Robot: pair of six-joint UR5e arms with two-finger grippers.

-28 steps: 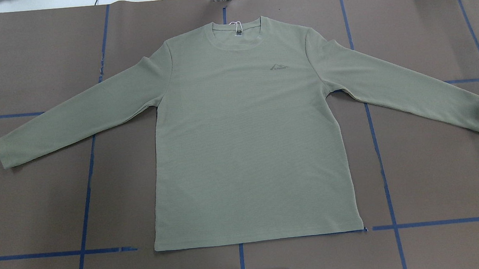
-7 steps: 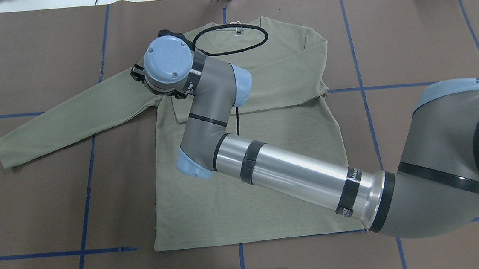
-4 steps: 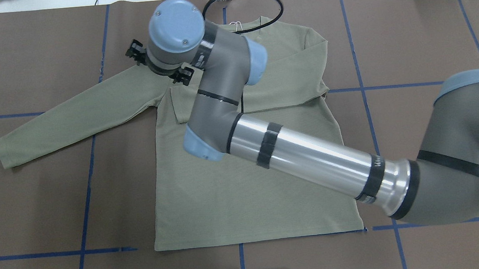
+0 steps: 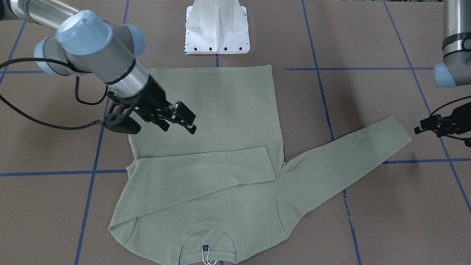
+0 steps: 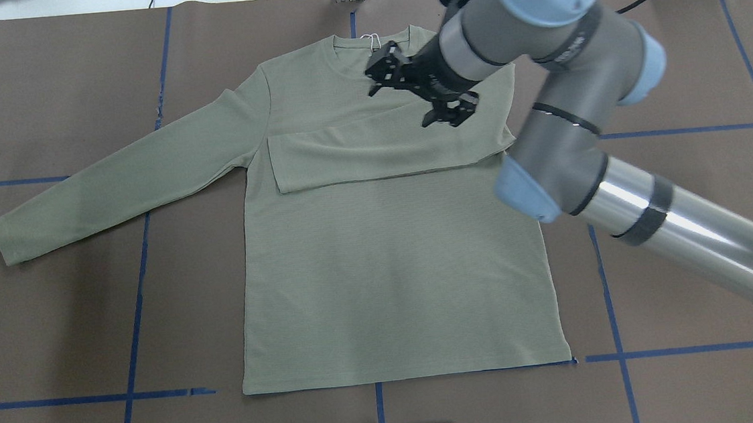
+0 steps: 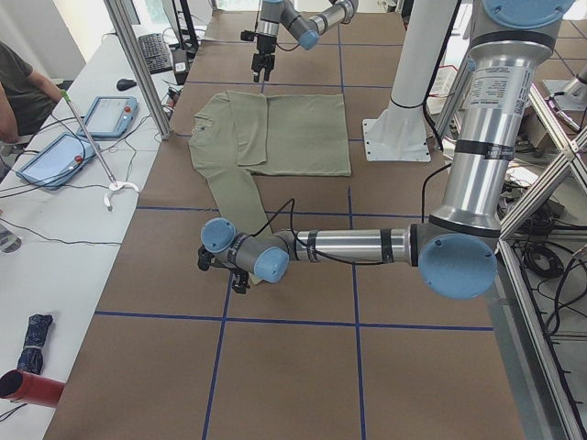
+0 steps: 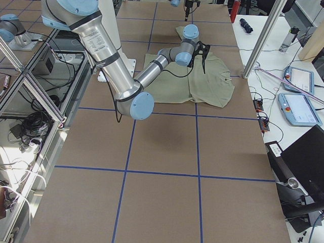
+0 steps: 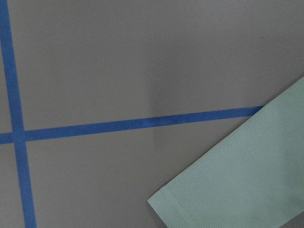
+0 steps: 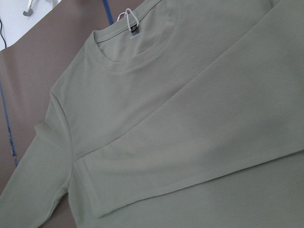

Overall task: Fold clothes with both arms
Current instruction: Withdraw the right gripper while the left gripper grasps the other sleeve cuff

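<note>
Lying flat on the brown worktop (image 5: 56,331): green shirt (image 5: 388,271), one sleeve folded over the chest. Above it, spread wide and holding nothing: right end effector (image 5: 404,98). Beside the other cuff: left end effector (image 4: 420,127), wide or narrow, cannot tell.

Robotics lab: blue-taped table (image 5: 55,317), teach pendants (image 7: 302,80), aluminium frame (image 6: 138,64), loose cables (image 7: 34,119).

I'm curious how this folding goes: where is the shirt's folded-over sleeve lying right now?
In the overhead view the folded sleeve lies flat across the shirt's chest, just below the neckline, its cuff pointing to the view's left.
</note>
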